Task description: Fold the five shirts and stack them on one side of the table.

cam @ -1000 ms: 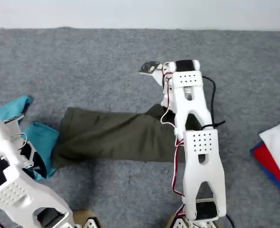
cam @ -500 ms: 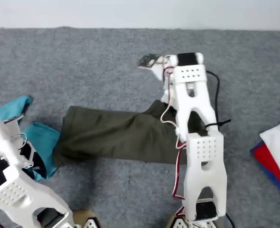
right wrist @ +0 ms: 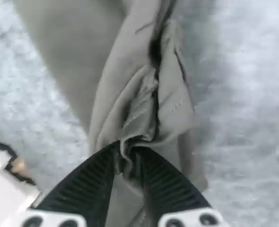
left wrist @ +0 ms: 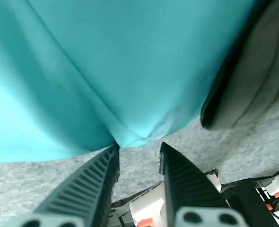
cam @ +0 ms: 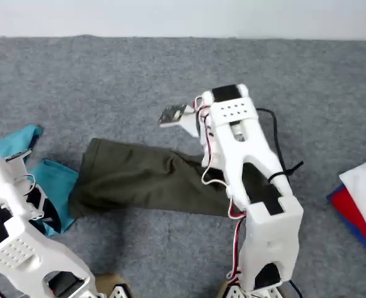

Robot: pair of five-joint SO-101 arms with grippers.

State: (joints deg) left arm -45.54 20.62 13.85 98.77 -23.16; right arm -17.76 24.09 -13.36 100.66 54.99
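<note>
Right fingers (right wrist: pixel 94 182) clamp the olive shirt (right wrist: pixel 97 61) (a bunched fold).

Right hand (right wrist: pixel 126 151) — gripping olive shirt (cam: pixel 139 177) — moved back and up.

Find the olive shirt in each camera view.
High view: olive shirt lies across the table's middle, beside the teal shirt.
Left wrist view: probably the dull fold next to the teal shirt.
Right wrist view: bunched, pinched in the right hand.
Shared landmark: grey table cover.
</note>
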